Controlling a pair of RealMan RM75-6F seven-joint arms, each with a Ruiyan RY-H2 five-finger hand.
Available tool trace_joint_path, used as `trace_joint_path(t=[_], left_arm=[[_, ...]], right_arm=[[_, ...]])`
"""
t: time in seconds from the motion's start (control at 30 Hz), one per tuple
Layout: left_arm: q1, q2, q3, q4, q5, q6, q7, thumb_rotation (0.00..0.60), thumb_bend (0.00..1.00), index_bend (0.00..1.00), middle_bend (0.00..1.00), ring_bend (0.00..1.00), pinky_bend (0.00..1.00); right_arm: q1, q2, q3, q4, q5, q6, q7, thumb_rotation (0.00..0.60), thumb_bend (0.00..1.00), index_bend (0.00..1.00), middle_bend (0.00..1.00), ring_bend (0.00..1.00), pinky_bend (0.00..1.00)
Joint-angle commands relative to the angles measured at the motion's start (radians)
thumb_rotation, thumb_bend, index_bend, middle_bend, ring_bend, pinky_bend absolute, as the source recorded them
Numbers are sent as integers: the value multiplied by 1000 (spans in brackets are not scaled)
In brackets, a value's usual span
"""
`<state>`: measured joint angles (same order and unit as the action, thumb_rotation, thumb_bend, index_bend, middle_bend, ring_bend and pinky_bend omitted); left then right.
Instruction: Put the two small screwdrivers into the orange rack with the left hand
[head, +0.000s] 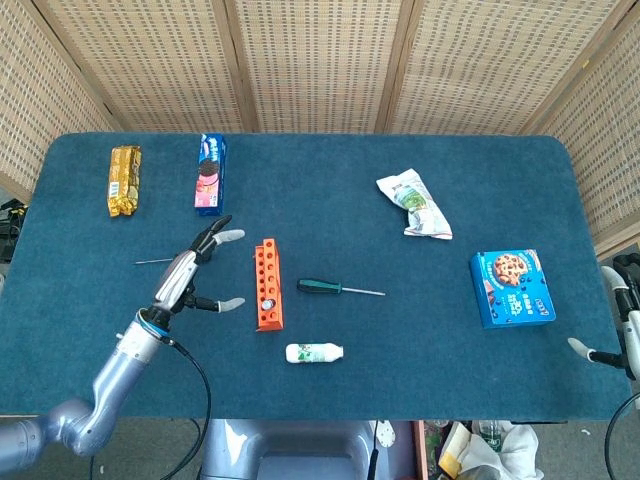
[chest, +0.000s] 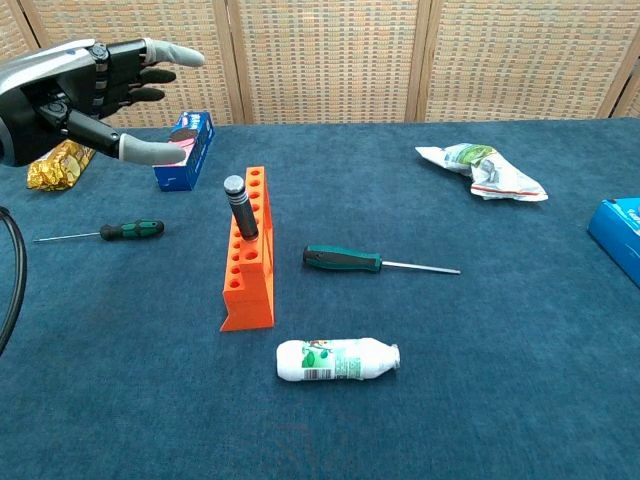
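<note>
The orange rack (head: 267, 285) (chest: 248, 268) lies in the middle left of the blue table. One small screwdriver with a black handle (chest: 238, 205) stands upright in one of its holes, and nothing touches it. A second small screwdriver with a green handle (chest: 122, 231) lies flat to the left of the rack. My left hand (head: 190, 272) (chest: 85, 85) hovers above that screwdriver, fingers spread and empty. In the head view it hides the green handle. Only a sliver of my right hand (head: 595, 352) shows at the table's right edge.
A larger green screwdriver (chest: 345, 260) lies right of the rack, with a white bottle (chest: 338, 360) in front. A blue biscuit pack (chest: 185, 150) and a gold packet (chest: 58, 165) sit at the back left. Further right are a crumpled bag (chest: 480, 168) and a blue cookie box (head: 512, 288).
</note>
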<state>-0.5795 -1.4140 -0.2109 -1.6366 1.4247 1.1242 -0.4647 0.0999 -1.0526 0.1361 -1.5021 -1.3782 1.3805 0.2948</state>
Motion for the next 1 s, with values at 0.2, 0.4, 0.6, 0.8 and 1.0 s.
trace_joint_path(t=[0.2, 0.4, 0.6, 0.8, 1.0], left_arm=[[-78, 196, 13, -204, 30, -114, 434, 600, 155, 311, 0, 0, 0], [-119, 254, 8, -286, -42, -176, 608, 600, 161, 394, 0, 0, 0], [-147, 248, 22, -301, -114, -204, 729, 600, 200, 441, 0, 0, 0], [-163, 194, 32, -274, -129, -183, 780, 600, 233, 451, 0, 0, 0], [-172, 151, 38, -247, -115, -164, 789, 600, 240, 451, 0, 0, 0]], right_arm=[[2, -3, -1, -2, 1, -3, -9, 600, 0, 0, 0, 0, 0], [2, -3, 0, 0, 3, -4, -9, 600, 0, 0, 0, 0, 0], [4, -4, 0, 2, 6, -8, -10, 600, 0, 0, 0, 0, 0], [5, -5, 0, 4, 7, -10, -10, 600, 0, 0, 0, 0, 0], [6, -5, 1, 4, 9, -13, -8, 600, 0, 0, 0, 0, 0]])
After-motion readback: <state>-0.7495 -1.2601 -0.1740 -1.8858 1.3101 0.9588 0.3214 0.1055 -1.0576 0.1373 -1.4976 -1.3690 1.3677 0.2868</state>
